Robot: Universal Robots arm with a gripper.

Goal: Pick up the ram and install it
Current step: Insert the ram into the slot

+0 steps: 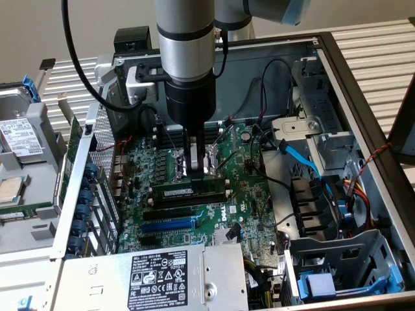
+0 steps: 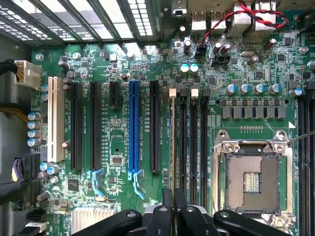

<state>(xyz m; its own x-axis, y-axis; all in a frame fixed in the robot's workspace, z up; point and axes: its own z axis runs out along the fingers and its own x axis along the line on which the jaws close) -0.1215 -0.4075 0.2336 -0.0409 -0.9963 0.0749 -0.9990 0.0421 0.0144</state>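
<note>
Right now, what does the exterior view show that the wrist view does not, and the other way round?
Exterior view: the grey robot arm, the silver power-supply box with a black label, and a grey hard drive with a white label. Wrist view: the white expansion slot. Both: the long blue slot, and the black hand closed on the dark-green ram stick.

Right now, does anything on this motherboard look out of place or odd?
The processor socket stands bare, contacts exposed, no chip or cooler on it. The ram stands upright in a slot and looks level, not askew.
</note>
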